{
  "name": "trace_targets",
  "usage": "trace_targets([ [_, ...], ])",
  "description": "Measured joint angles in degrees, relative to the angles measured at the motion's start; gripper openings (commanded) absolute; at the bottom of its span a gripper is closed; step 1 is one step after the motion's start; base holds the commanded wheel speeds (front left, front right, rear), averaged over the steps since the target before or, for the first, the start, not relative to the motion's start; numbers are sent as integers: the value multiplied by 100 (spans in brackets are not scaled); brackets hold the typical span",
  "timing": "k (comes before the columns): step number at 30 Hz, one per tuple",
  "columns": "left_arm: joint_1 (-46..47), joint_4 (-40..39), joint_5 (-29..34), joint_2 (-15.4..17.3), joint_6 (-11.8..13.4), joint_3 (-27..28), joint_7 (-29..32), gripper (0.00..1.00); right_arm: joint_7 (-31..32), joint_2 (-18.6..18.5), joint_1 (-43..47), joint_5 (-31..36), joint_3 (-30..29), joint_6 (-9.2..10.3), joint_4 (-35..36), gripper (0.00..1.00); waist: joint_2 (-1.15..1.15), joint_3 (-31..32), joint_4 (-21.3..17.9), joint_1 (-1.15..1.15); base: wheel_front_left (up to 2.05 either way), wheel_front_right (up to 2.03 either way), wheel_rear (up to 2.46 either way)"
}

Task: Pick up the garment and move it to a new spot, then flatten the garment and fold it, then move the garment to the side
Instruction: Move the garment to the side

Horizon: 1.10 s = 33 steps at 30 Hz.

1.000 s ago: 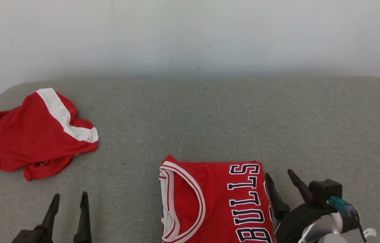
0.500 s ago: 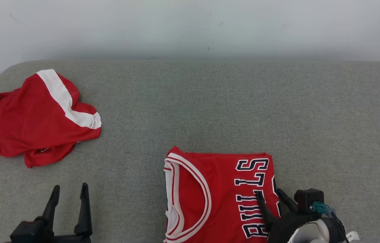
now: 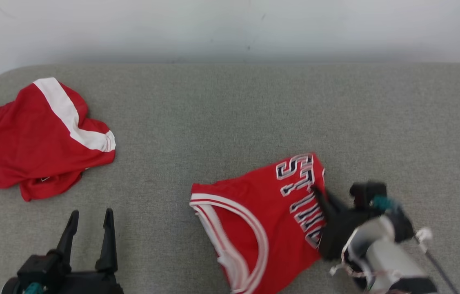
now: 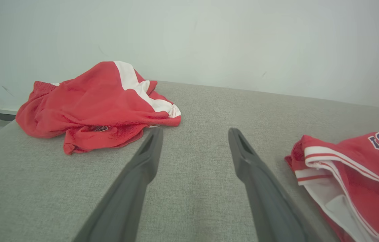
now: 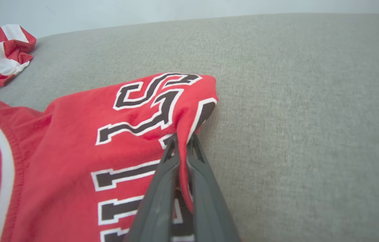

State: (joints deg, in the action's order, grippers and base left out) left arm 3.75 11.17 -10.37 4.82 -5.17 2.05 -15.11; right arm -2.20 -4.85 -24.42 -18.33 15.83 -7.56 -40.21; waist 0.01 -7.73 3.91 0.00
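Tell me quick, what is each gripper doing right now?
Left gripper: open, holding nothing.
Right gripper: closed on the folded jersey, at its edge.

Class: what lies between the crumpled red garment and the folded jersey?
Nothing: bare grey surface separates the crumpled garment from the jersey, clearest in the head view.

So the right gripper (image 5: 182, 140) goes from wide open, sitting just off the jersey (image 3: 254, 208)'s right edge, to clamped tight on a fold of that edge. The jersey isn't lying square anymore either. Its right side is dragged up and away from the robot, so the BULLS lettering (image 3: 301, 192) now runs at a slant and the neckline (image 3: 234, 228) swings round with it. The head view tips a bit too, so everything sits higher in it.
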Motion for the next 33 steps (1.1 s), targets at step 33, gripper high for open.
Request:
trace_targets([
  [33,1331,-1637,94,436,-233,-389,-2,100,1416,-3856,-3537,-476,-214,0,840,0,1,-2797,-1135,1,0,0,0],
])
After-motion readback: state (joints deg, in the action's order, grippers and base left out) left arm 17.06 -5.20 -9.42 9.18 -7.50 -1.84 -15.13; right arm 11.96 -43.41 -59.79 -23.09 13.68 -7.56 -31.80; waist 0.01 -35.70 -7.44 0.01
